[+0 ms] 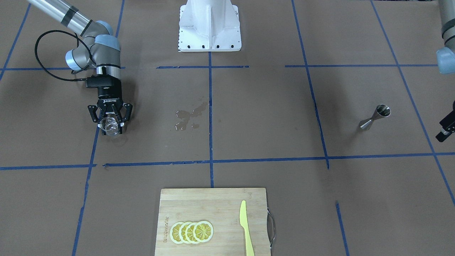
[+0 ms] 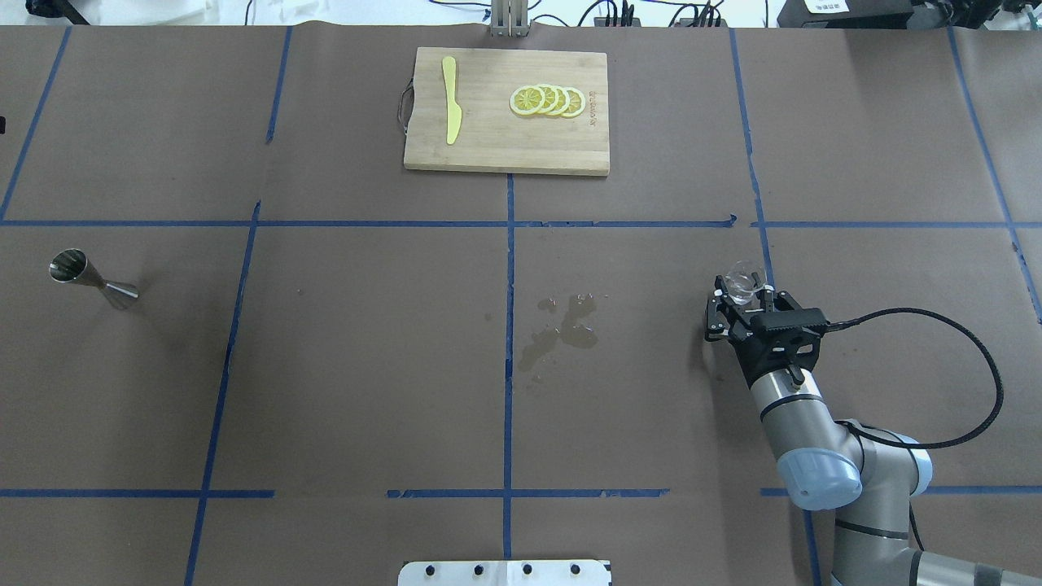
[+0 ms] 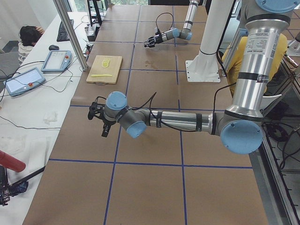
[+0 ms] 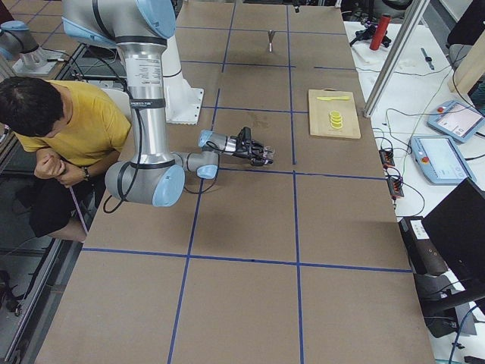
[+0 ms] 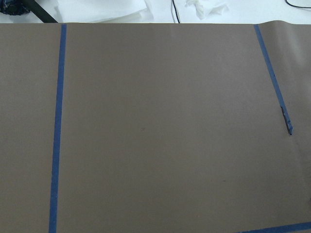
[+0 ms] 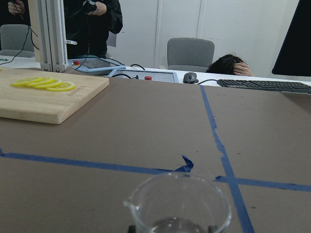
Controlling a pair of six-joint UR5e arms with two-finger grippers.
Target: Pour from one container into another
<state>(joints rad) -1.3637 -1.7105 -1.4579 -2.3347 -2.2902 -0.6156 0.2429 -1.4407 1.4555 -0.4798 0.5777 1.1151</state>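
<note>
Right gripper (image 2: 742, 291) with black jaws closed on small squat clear glass cup (image 2: 742, 279) with pouring lip, toward right edge of brown paper-covered table (image 2: 366, 391), shiny steel hourglass jigger (image 2: 89, 279) standing near left edge, left gripper (image 1: 447, 128) mostly cropped, jaw state cannot be told, glossy wet patch (image 2: 562, 330) mid-table

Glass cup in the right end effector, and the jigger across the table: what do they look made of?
Glass cup: looks like clear glass, smooth and glossy. The brown table shows through its wall, though clear plastic cannot be ruled out. Jigger: polished metal, probably stainless steel. It is shiny grey, with bright reflections on both cones.
</note>
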